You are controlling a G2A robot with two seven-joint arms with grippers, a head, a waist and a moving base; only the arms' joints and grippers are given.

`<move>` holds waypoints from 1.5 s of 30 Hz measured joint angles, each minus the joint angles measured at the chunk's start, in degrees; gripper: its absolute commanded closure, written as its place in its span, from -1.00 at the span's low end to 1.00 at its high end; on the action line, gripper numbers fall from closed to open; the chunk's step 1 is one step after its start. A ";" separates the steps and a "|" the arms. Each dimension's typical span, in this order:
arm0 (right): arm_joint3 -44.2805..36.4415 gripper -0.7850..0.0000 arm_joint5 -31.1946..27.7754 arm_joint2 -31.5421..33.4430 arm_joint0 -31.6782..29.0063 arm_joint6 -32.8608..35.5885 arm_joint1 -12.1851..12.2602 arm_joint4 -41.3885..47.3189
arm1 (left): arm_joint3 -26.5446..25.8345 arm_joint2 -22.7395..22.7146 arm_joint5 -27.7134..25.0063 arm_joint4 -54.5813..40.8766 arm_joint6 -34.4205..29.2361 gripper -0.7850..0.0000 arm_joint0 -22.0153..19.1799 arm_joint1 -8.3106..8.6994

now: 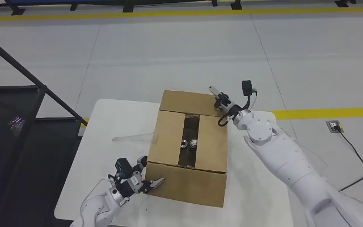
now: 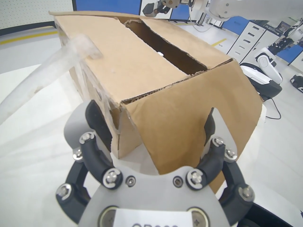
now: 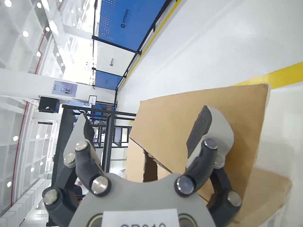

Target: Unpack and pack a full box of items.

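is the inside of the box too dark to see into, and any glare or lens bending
Top view: the cardboard box gap is dim, yet two pale items show. Left wrist view: the gap reads almost black, one pale spot. Right wrist view: ceiling lights glare; straight edges bow.

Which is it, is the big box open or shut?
Partly open. The box has top flaps lying almost flat, with a dark gap showing small items.

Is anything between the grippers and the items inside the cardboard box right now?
Yes: the two top flaps of the cardboard box lie almost shut over the items, leaving only a narrow slot along the middle. Both the left gripper and the right gripper sit outside at opposite ends, jaws open.
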 measured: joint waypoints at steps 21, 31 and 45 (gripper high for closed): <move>-17.84 -1.00 13.83 3.62 -5.63 28.74 1.57 -3.99 | -7.62 -6.75 9.62 -9.54 10.71 -1.00 6.26 -0.02; -11.28 -1.00 14.66 0.53 -3.96 27.86 -3.02 -3.46 | -9.03 -7.75 9.29 -9.06 11.50 -1.00 8.40 0.05; -2.49 -1.00 4.83 3.48 -2.07 37.35 -7.67 7.57 | -10.87 -6.91 9.11 -6.58 10.42 -1.00 9.44 -0.03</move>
